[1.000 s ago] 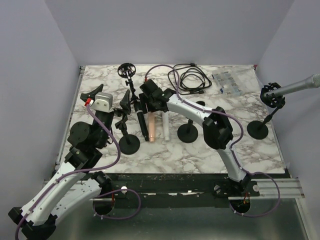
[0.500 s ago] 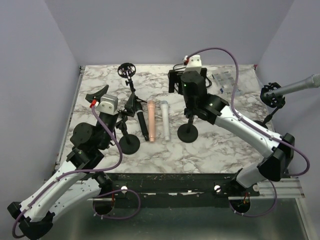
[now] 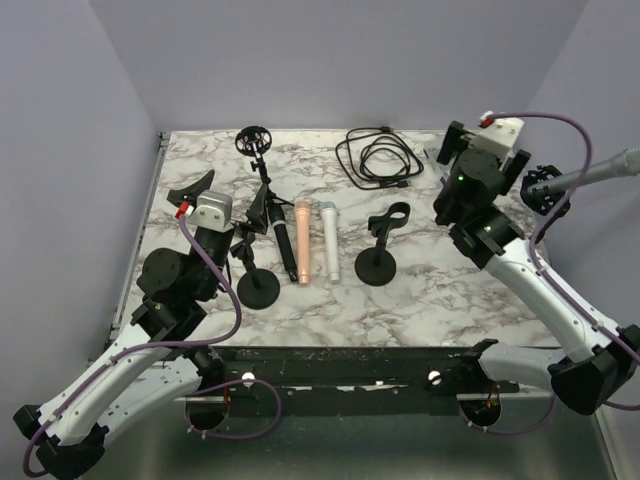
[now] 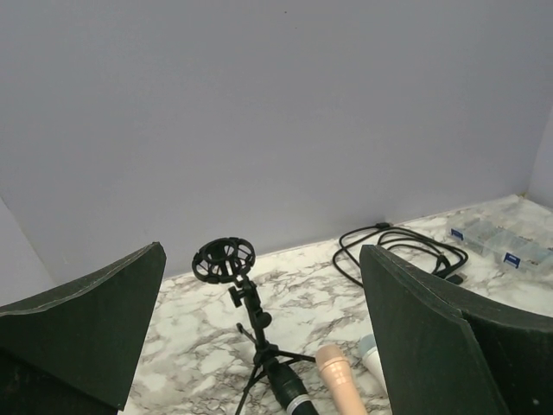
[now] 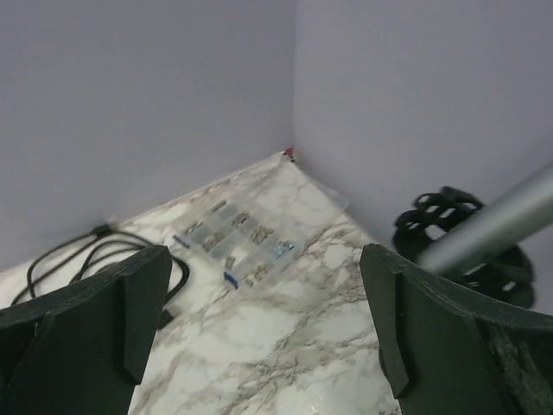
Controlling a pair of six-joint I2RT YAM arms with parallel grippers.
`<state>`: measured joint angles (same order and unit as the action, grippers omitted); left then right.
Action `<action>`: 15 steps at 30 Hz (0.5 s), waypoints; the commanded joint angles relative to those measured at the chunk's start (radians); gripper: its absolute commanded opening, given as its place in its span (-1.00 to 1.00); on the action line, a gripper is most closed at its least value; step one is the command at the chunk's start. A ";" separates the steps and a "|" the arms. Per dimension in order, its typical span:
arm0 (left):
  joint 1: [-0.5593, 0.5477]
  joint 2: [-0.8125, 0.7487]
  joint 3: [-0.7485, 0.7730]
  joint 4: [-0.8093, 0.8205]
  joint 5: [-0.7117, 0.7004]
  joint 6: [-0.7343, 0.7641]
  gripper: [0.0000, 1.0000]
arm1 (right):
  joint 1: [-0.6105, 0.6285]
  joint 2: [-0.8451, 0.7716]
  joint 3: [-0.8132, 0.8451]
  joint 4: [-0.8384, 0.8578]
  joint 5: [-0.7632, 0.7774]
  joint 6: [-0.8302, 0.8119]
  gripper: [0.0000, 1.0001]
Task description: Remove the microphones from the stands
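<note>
A silver microphone point(image 3: 600, 172) sits in a black shock mount point(image 3: 541, 190) on a stand at the table's right edge, sticking out past the edge. The right wrist view shows the microphone point(image 5: 501, 220) and the mount point(image 5: 458, 233) off to the right of the fingers. My right gripper point(image 3: 490, 150) point(image 5: 263, 251) is open and empty, just left of the mount and not touching it. The arm hides the stand's base. My left gripper point(image 3: 205, 195) point(image 4: 261, 251) is open and empty at the left side of the table.
An empty clip stand point(image 3: 378, 265) stands mid-table. A pink microphone point(image 3: 301, 240), a white one point(image 3: 329, 240) and a black one point(image 3: 280, 235) lie beside a tripod shock mount point(image 3: 254, 140). A coiled cable point(image 3: 378, 158) and a clear parts box point(image 5: 238, 242) lie at the back.
My right arm has swung from the table's middle across to the back right, beside the silver microphone, and its jaws have widened. The left arm has not moved.
</note>
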<state>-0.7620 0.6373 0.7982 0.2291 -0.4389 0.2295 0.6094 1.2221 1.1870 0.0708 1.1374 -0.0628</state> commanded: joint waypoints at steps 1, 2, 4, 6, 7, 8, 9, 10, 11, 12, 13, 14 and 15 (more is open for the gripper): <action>-0.009 -0.004 -0.012 0.021 -0.024 0.003 0.97 | -0.069 -0.070 0.026 0.065 0.124 -0.005 0.98; -0.009 -0.003 -0.011 0.020 -0.024 -0.003 0.97 | -0.075 -0.068 0.035 0.065 0.140 -0.015 0.96; -0.015 -0.001 0.000 0.001 -0.008 -0.019 0.97 | -0.088 -0.042 0.061 0.064 0.181 -0.049 0.96; -0.023 -0.001 -0.002 -0.001 -0.001 -0.015 0.97 | -0.113 -0.013 0.083 0.065 0.219 -0.082 0.96; -0.026 0.001 -0.007 0.009 -0.014 -0.010 0.97 | -0.133 -0.010 0.083 0.061 0.222 -0.086 0.96; -0.029 0.002 -0.006 0.012 -0.025 -0.007 0.97 | -0.152 -0.011 0.082 0.049 0.216 -0.070 0.96; -0.032 0.004 -0.003 0.007 -0.028 -0.005 0.97 | -0.169 -0.016 0.086 0.010 0.198 -0.031 0.96; -0.033 0.003 -0.001 0.002 -0.023 -0.005 0.97 | -0.180 -0.014 0.096 -0.039 0.188 0.003 0.95; -0.035 0.001 0.000 0.000 -0.014 -0.008 0.97 | -0.198 -0.004 0.108 -0.067 0.188 0.029 0.95; -0.035 -0.001 -0.004 0.004 -0.012 -0.011 0.97 | -0.216 0.007 0.124 -0.128 0.194 0.044 0.95; -0.035 0.001 -0.009 0.011 -0.012 -0.013 0.97 | -0.240 0.017 0.134 -0.164 0.196 0.059 0.95; -0.035 0.005 -0.009 0.012 -0.014 -0.016 0.97 | -0.265 0.019 0.140 -0.205 0.189 0.105 0.95; -0.036 0.010 -0.007 0.009 -0.014 -0.018 0.97 | -0.292 0.014 0.146 -0.246 0.171 0.157 0.95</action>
<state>-0.7914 0.6388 0.7979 0.2295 -0.4389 0.2214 0.3920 1.2308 1.2785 0.0013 1.2903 -0.0551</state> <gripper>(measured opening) 0.980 0.979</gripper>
